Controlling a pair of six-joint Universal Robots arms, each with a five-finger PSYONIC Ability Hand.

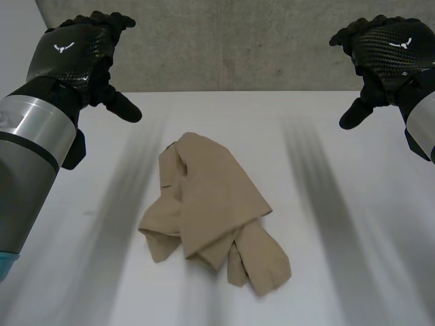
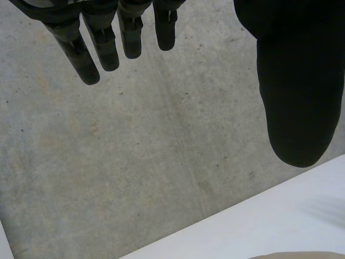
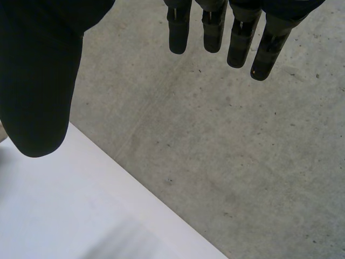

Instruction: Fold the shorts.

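Head view: tan shorts (image 1: 211,210) crumpled mid-frame on white desk (image 1: 367,272); left hand (image 1: 76,53) and right hand (image 1: 391,49) released, raised in the upper corners; folding apparently unstarted, so flattening likely comes next.

The right hand (image 3: 38,81) hangs with its fingers (image 3: 239,43) straight and its thumb spread wide, holding nothing. Under the thumb lies the white table (image 3: 64,216). Beyond the fingertips spreads a speckled grey concrete surface (image 3: 242,162).
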